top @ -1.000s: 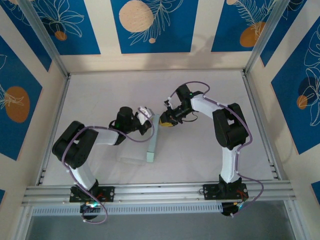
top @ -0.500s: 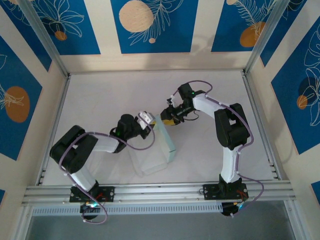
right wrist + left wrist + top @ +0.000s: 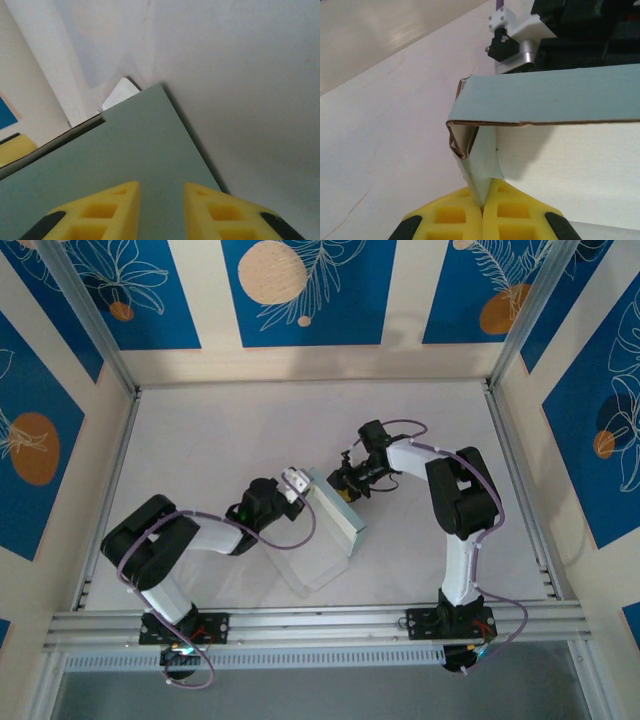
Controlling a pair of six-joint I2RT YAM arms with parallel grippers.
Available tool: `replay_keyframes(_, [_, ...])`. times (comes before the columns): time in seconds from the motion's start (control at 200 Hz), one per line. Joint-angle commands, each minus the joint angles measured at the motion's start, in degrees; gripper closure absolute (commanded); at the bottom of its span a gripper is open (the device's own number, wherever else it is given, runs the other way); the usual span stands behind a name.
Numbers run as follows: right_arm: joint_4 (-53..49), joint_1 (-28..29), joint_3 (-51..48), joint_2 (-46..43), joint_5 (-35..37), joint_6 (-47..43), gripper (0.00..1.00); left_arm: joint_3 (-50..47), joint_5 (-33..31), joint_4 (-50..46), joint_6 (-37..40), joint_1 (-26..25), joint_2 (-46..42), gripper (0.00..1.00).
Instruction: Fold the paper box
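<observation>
The paper box (image 3: 335, 525) was found near the middle of the table (image 3: 220, 430), slightly toward 6 o'clock, only partly folded. In the top view a mint-green panel was seen raised on edge, running from 11 o'clock to 5 o'clock, with a white panel lying flat on its 7 o'clock side.

The left gripper (image 3: 300, 486) was positioned at the box's 11 o'clock end. In the left wrist view its yellow fingers (image 3: 482, 197) were seen clenched on a narrow green flap of the box (image 3: 555, 100), below the folded corner.

The right gripper (image 3: 343, 488) was positioned at the box's 1 o'clock side. In the right wrist view its fingers (image 3: 160, 192) were seen parted over the green face (image 3: 125, 150), with nothing clamped between them. Contact with the card could not be determined.
</observation>
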Motion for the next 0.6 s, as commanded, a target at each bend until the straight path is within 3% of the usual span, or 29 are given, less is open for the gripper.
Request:
replay_keyframes(0.0, [3.5, 1.5, -0.5, -2.7, -3.8, 4.2, 0.71, -0.5, -4.3, 1.9, 0.7, -1.1, -0.2, 1.0])
replay_keyframes(0.325, [6.7, 5.4, 0.1, 0.1, -9.3, 5.5, 0.74, 1.7, -15.1, 1.6, 2.1, -3.7, 2.3, 1.0])
replay_keyframes(0.595, [10.7, 6.9, 0.2, 0.9, -14.3, 7.5, 0.74, 2.0, -25.9, 7.6, 2.9, -7.8, 6.9, 1.0])
